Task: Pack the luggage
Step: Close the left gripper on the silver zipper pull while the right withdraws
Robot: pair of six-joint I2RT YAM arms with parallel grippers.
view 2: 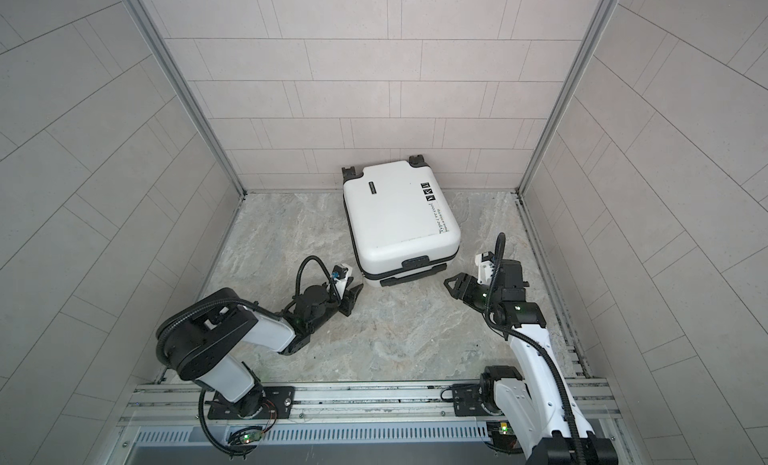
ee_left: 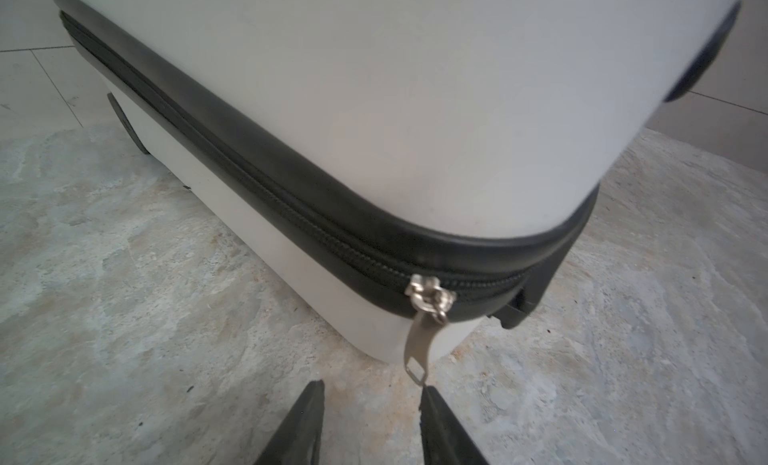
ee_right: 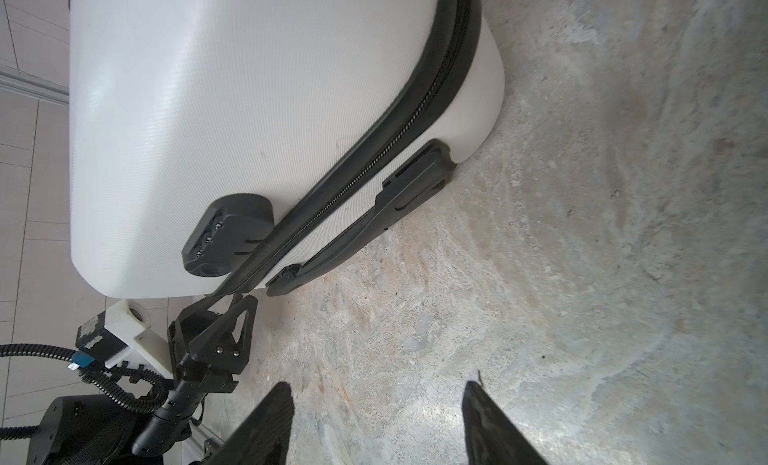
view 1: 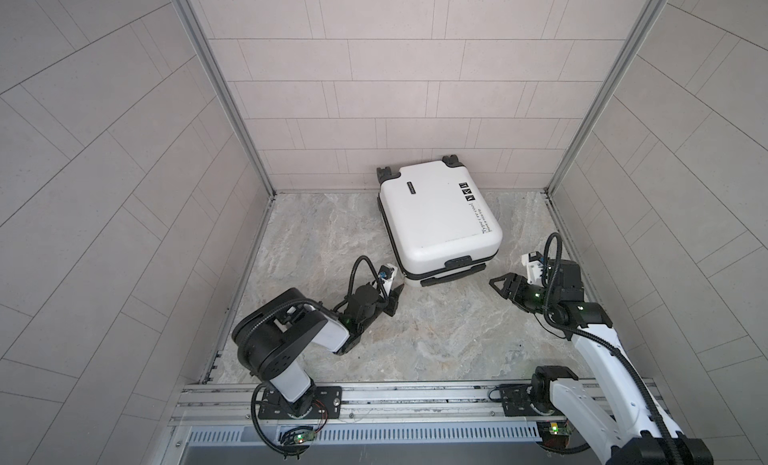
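Lying flat and zipped shut on the marbled floor [view 1: 415, 338], the white suitcase [view 1: 436, 218] rests toward the back of the booth in both top views, a little right of the middle. Its two black wheels [view 1: 451, 159] point at the tiled back wall [view 1: 374, 110], though I cannot tell whether they touch it. Its black carry handle [view 1: 453, 276] faces the robot, with a small black lock [ee_right: 226, 238] just above the zipper band [ee_left: 291, 205].

The left gripper [view 1: 397, 296] sits low at the near left corner of the suitcase. In the left wrist view its two fingers stand apart with bare floor between them, holding nothing. The metal zipper pull [ee_left: 419, 346] hangs from its slider [ee_left: 430, 296] at that corner, and its tip reaches one fingertip [ee_left: 428, 396] — touching or just short of it, I cannot tell.

The right gripper [view 1: 498, 288] hovers off the near right corner, near the handle's end but apart from it. Its fingers [ee_right: 284, 400] are spread wide over bare floor — nothing is between them.
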